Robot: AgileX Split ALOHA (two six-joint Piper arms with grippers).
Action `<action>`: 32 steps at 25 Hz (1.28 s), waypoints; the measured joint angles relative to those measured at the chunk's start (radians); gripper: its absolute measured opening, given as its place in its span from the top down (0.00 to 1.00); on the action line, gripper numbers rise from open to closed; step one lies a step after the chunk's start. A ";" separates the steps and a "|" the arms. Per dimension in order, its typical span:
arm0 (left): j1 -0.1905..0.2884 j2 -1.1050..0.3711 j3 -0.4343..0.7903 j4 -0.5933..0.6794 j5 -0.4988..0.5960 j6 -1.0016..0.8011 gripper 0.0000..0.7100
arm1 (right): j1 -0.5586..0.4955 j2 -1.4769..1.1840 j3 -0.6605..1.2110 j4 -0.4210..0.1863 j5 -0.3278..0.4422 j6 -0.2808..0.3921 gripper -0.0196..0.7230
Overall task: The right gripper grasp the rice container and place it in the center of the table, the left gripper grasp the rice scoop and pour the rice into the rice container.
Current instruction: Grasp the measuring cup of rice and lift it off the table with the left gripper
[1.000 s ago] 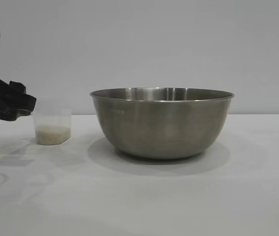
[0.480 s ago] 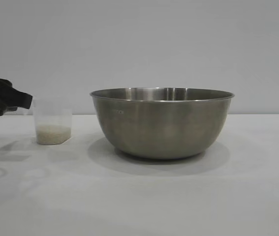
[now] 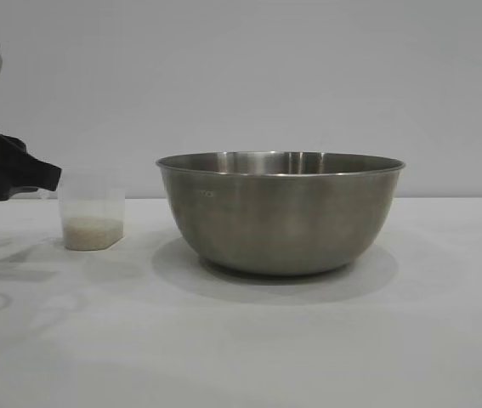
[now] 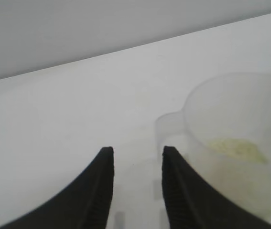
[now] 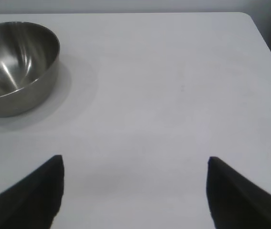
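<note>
The rice container (image 3: 279, 217), a wide steel bowl, stands at the middle of the white table (image 3: 241, 348). Left of it stands the rice scoop (image 3: 92, 208), a frosted cup with a thin layer of rice (image 3: 92, 228) in its bottom. My left gripper (image 3: 52, 177) reaches in from the left, its tip at the scoop's side. In the left wrist view this gripper (image 4: 136, 151) is open by a narrow gap with bare table showing in it. The scoop's handle (image 4: 171, 126) lies just past one fingertip. My right gripper (image 5: 135, 162) hangs wide open over bare table, far from the container (image 5: 18, 71).
A plain grey wall runs behind the table. Its rounded far corner (image 5: 247, 16) shows in the right wrist view. White surface lies in front of and to the right of the bowl.
The left gripper's jaws have narrowed and its tip has settled against the scoop's side. Scoop and bowl stand where they were.
</note>
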 joint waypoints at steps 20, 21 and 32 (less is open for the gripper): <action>0.000 0.051 -0.076 0.029 0.000 0.002 0.62 | 0.000 0.000 0.000 0.000 0.000 0.000 0.27; 0.000 0.053 -0.078 0.026 0.000 0.001 0.62 | 0.000 0.000 0.000 0.000 0.000 0.000 0.27; 0.000 0.067 -0.102 0.026 0.000 0.006 0.62 | 0.000 0.000 0.000 0.000 0.000 0.000 0.27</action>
